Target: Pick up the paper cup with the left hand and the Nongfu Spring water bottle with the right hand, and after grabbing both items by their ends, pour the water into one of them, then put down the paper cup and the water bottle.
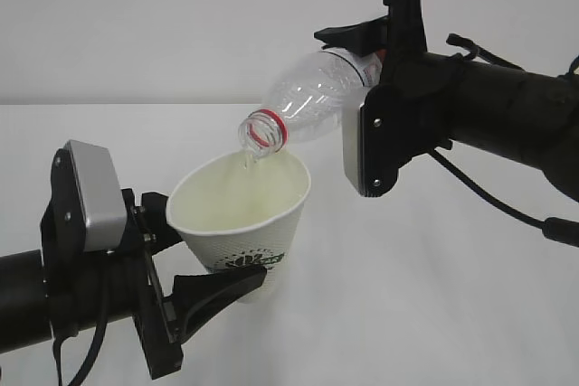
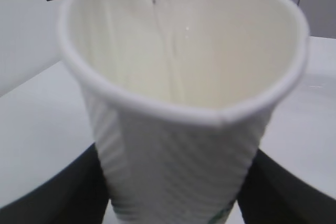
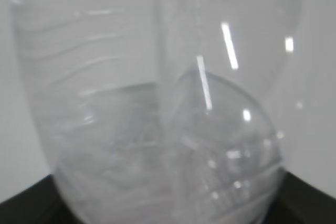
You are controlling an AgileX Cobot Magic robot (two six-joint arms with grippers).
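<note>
My left gripper (image 1: pixel 201 258) is shut on the lower end of the white paper cup (image 1: pixel 242 223), which is held above the table, leaning slightly, with its green leaf logo facing out. My right gripper (image 1: pixel 362 68) is shut on the base end of the clear Nongfu Spring water bottle (image 1: pixel 308 97), tilted so that its red-ringed mouth points down over the cup's rim. A thin stream of water (image 1: pixel 246 160) falls into the cup. In the left wrist view the cup (image 2: pixel 184 135) fills the frame between black fingers (image 2: pixel 47 203), and water (image 2: pixel 157 9) runs down the inner wall. The bottle (image 3: pixel 168 103) fills the right wrist view.
A white table (image 1: pixel 434 296) lies under both arms, with a plain pale wall behind it. A black cable (image 1: pixel 488 198) hangs below the right arm. The grey plate (image 1: pixel 95 196) of the left gripper block sits at the left.
</note>
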